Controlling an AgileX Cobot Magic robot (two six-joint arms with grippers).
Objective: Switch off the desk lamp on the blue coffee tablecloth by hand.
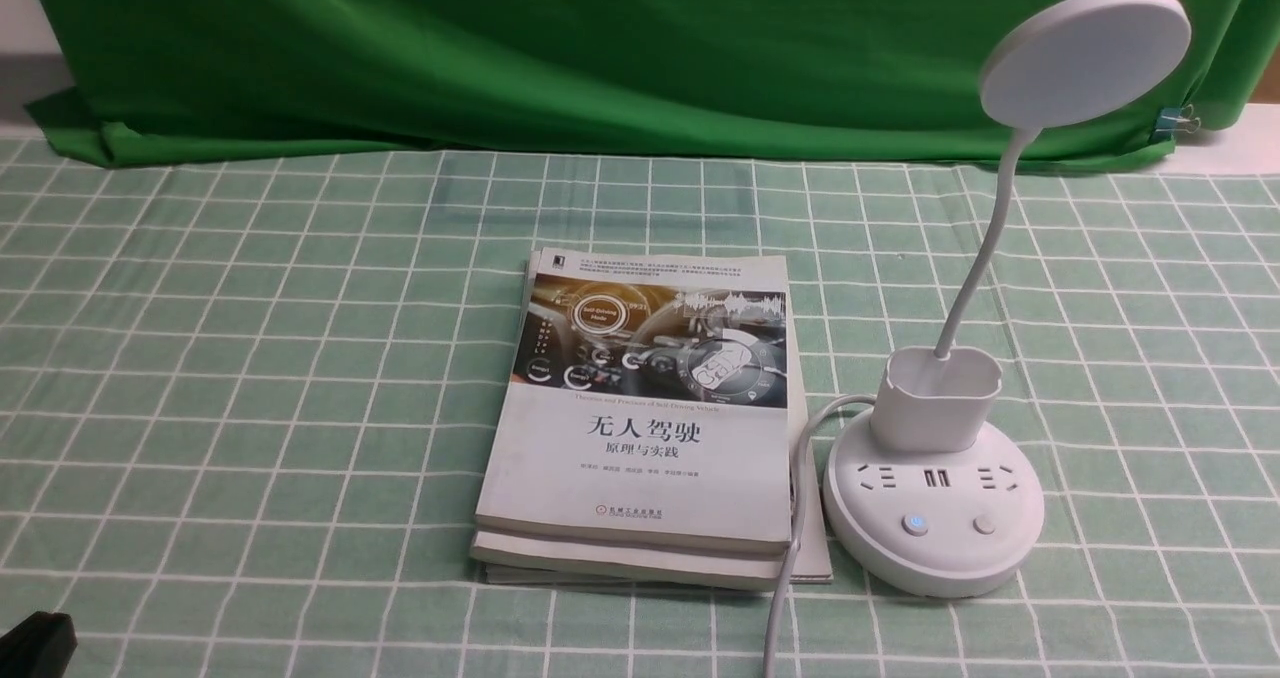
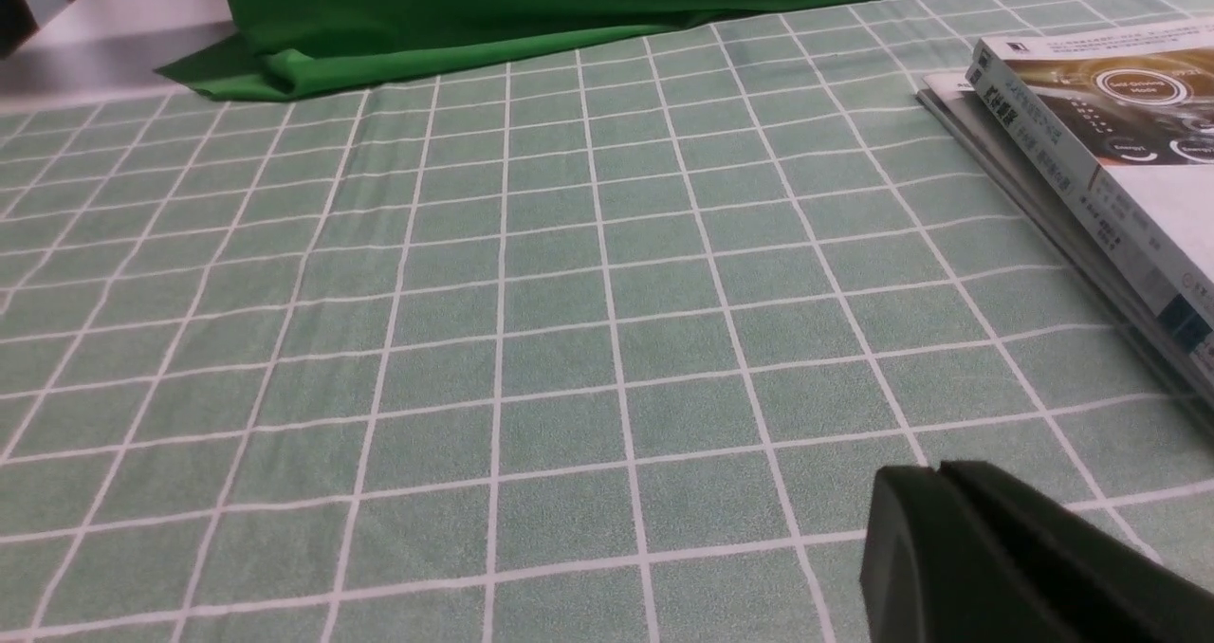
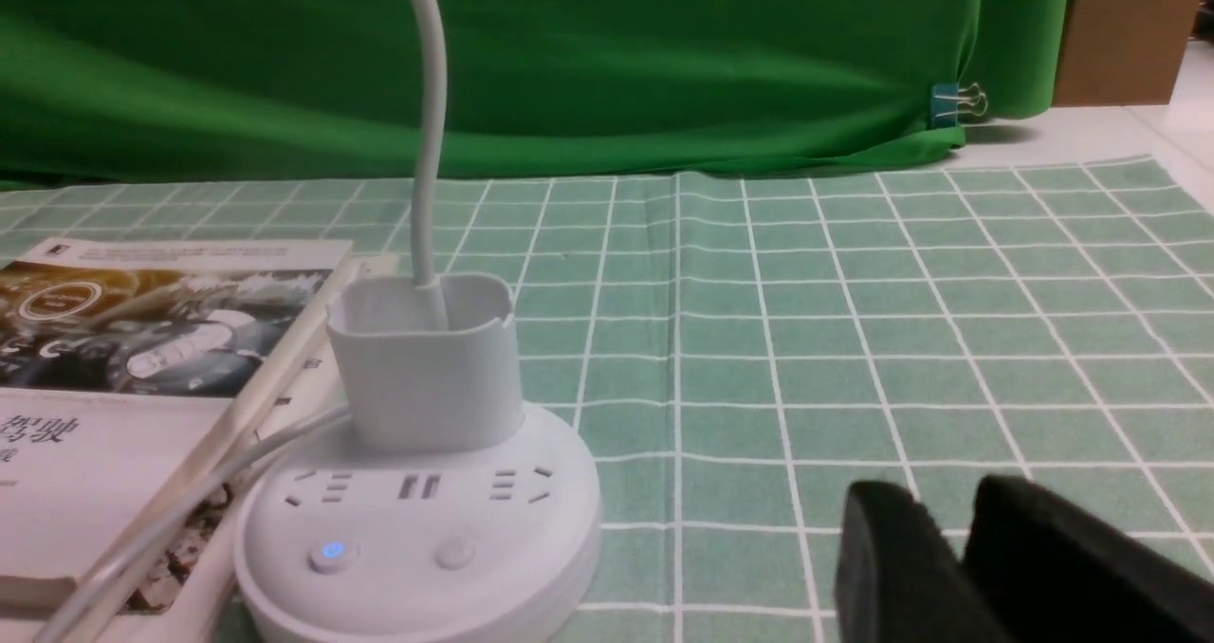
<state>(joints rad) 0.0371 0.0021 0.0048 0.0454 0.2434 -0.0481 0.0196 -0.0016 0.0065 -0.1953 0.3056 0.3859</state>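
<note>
The white desk lamp [image 1: 938, 398] stands on the light green tablecloth [image 1: 250, 358] at the right. Its disc head [image 1: 1085, 55] is up on the bendy neck. On its round base, the left button [image 1: 914, 525] glows blue and the right button [image 1: 985, 525] is unlit. The lamp base also shows in the right wrist view [image 3: 417, 529]. My right gripper [image 3: 944, 491] hovers low over the cloth to the right of the base, jaws a narrow gap apart and empty. My left gripper [image 2: 934, 472] is shut and empty over bare cloth, far left of the lamp.
A stack of books [image 1: 640, 418] lies just left of the lamp base. The lamp's white cable [image 1: 790, 558] runs along the books' right edge toward me. A dark green backdrop cloth [image 1: 600, 48] hangs at the back. A black arm part [image 1: 35, 643] shows at the bottom left corner.
</note>
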